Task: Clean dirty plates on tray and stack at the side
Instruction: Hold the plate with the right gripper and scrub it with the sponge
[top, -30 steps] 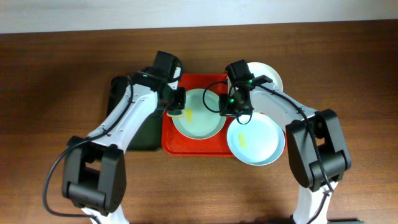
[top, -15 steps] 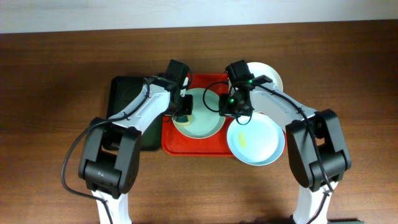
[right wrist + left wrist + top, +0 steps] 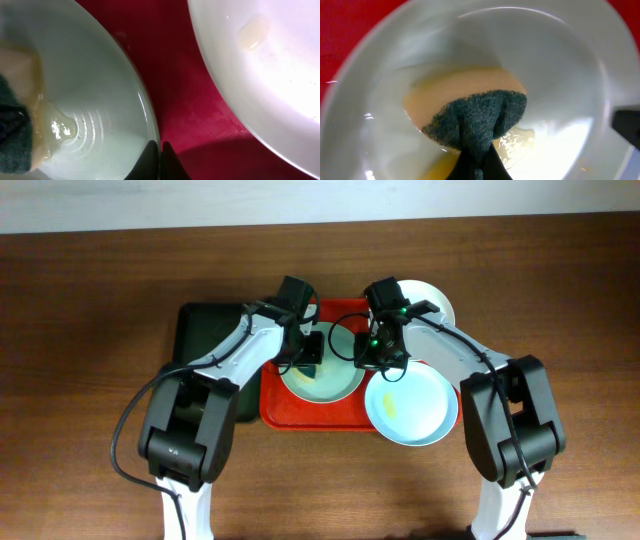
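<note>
A pale blue-green plate lies on the red tray. My left gripper is shut on a sponge and presses it on this plate. In the left wrist view the dark green and yellow sponge rests in a wet yellowish smear on the plate, held by the gripper. My right gripper is shut on the plate's right rim; its fingers pinch the rim of the plate. A second blue-green plate with a yellow smear lies at the tray's right corner. A white plate sits behind the right arm.
A dark green tray lies left of the red tray, partly under my left arm. Brown wooden table surrounds the trays. A pale wall edge runs along the back.
My left gripper has moved right with the sponge, from the plate's left rim to its middle. The right gripper has stayed on the rim.
</note>
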Controlling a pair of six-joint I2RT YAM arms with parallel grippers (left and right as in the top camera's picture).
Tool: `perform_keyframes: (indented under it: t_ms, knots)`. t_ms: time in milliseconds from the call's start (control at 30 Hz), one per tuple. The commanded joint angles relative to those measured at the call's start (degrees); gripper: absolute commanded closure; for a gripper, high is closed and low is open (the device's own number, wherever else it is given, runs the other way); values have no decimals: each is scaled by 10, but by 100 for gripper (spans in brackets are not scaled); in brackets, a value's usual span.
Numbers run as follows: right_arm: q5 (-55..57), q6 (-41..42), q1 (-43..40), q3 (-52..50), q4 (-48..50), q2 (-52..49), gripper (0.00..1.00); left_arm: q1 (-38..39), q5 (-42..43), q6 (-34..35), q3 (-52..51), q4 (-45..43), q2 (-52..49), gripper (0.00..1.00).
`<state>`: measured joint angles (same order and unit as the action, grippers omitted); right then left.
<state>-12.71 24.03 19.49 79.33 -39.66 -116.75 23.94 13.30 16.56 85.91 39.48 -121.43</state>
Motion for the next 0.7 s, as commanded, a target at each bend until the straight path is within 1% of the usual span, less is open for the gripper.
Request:
perform_keyframes:
  t_ms: [0, 133, 433, 667]
  knots:
    - [-8, 5, 4, 7, -6, -4, 96, 6, 75, 5, 26, 4, -28, 100]
    - [-8, 5, 4, 7, -7, -4, 96, -10, 72, -9, 66, 38, -13, 100]
    - [-8, 5, 4, 7, -6, -4, 96, -14, -29, -10, 76, 60, 6, 100]
    - [-8, 5, 4, 7, -7, -4, 96, -20, -37, -21, 118, 85, 15, 100]
